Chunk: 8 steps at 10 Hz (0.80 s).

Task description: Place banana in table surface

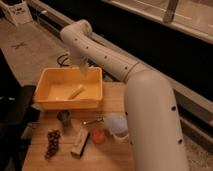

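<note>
The banana [75, 93], small and pale yellow, lies inside the yellow plastic bin [50, 103] at the back left of the wooden table surface [111, 97]. My white arm sweeps in from the lower right, bends high at the upper left and points down. My gripper [82, 69] hangs open and empty just above the bin's back rim, a little behind and above the banana.
In front of the bin lie a dark cup [63, 116], a bunch of dark grapes [52, 142], a flat snack packet [80, 142], a round orange fruit [98, 136] and a pale blue pitcher [116, 125]. My forearm covers the table's right side.
</note>
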### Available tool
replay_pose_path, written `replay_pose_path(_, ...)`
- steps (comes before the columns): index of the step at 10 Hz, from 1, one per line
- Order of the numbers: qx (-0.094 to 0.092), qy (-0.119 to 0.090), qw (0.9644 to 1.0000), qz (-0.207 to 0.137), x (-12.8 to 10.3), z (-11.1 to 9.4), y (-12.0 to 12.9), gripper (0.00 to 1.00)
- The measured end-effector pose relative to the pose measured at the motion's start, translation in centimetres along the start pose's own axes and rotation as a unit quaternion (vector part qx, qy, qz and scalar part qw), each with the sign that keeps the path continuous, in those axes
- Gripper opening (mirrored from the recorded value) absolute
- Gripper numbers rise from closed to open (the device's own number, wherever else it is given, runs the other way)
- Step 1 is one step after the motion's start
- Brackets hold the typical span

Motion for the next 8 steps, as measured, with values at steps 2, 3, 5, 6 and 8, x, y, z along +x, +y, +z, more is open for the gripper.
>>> replay_pose_path(2, 0.083, -0.077, 0.9928, 0.036, 0.5, 1.5, -0.7, 0.62)
replay_pose_path(3, 0.139, -0.125, 0.9805, 0.062, 1.2, 1.4, 0.0, 0.62)
replay_pose_path(5, 0.205, -0.169, 0.9597, 0.091, 2.3, 0.6, 0.5, 0.62)
replay_pose_path(6, 0.218, -0.177, 0.9550, 0.096, 2.6, 0.3, 0.6, 0.62)
replay_pose_path(8, 0.219, -0.178, 0.9545, 0.096, 2.5, 0.4, 0.5, 0.62)
